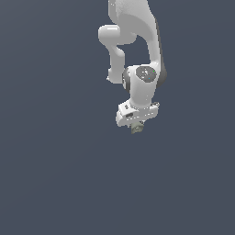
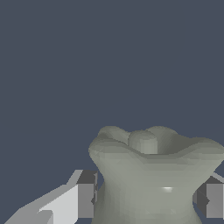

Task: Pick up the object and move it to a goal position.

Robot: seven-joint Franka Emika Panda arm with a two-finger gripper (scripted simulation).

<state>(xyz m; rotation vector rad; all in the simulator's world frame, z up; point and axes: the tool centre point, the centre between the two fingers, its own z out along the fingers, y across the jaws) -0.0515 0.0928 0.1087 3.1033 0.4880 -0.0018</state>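
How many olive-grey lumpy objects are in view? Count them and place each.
1. The object sits between the fingers of the gripper, at the arm's tip in the exterior view. Nothing else like it shows, though the arm could hide something behind it.

The exterior view looks from well back at the glossy white robot arm (image 1: 137, 69). The wrist view sits close behind the lumpy olive-grey piece (image 2: 153, 175), between grey fingers (image 2: 85, 200). Both views share that piece (image 1: 136, 130).

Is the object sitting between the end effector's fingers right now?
Yes: in the wrist view the olive-grey object sits between the two fingers, which press against its narrow waist on either side.
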